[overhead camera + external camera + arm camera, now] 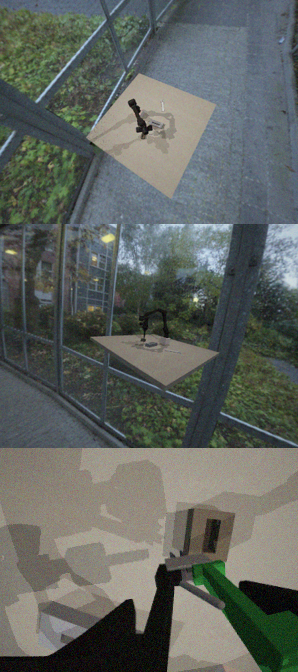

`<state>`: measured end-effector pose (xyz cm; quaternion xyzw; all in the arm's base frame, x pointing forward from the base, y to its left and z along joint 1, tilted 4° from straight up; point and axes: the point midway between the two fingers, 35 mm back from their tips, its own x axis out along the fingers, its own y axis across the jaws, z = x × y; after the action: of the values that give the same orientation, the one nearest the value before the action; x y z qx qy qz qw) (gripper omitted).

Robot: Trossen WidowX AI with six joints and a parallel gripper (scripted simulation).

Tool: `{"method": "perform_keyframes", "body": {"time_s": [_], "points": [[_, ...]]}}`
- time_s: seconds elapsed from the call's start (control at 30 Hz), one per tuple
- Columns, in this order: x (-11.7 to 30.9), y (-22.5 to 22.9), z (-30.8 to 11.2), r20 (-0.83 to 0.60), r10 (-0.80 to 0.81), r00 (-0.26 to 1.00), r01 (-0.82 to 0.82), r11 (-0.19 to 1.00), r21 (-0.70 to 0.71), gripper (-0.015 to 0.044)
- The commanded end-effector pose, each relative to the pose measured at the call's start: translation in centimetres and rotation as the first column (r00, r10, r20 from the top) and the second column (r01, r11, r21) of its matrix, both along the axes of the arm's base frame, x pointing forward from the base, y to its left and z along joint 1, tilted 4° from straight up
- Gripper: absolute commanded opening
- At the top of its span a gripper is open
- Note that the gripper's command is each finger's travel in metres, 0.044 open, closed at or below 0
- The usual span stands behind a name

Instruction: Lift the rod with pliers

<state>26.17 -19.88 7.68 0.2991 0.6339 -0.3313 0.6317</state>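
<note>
My pincer (144,129) (144,331) (186,597) looks fairly wide but has the locking pliers (250,623) between its fingers, grey head just beside the brown holster (142,136) (143,340) (224,536) in wrist view. Channel block (159,125) (151,344) (49,631) lies lower left there, long axis slanting down rightward in top view; rod should be inside, can't make it out, so next is probably carrying across and aligning jaws.

Pliers' handle (250,625) cut off below, rod too small to tell
</note>
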Motion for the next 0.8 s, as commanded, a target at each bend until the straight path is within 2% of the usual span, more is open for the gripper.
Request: {"method": "perform_keyframes", "body": {"time_s": [0.0, 0.77], "points": [[0.3, 0.8, 0.0, 0.001, 0.042, 0.999, -0.042, 0.999, 0.008, 0.0321], [1.8, 4.3, -0.2, -0.005, 0.237, 0.971, -0.237, 0.971, 0.020, 0.0321]]}}
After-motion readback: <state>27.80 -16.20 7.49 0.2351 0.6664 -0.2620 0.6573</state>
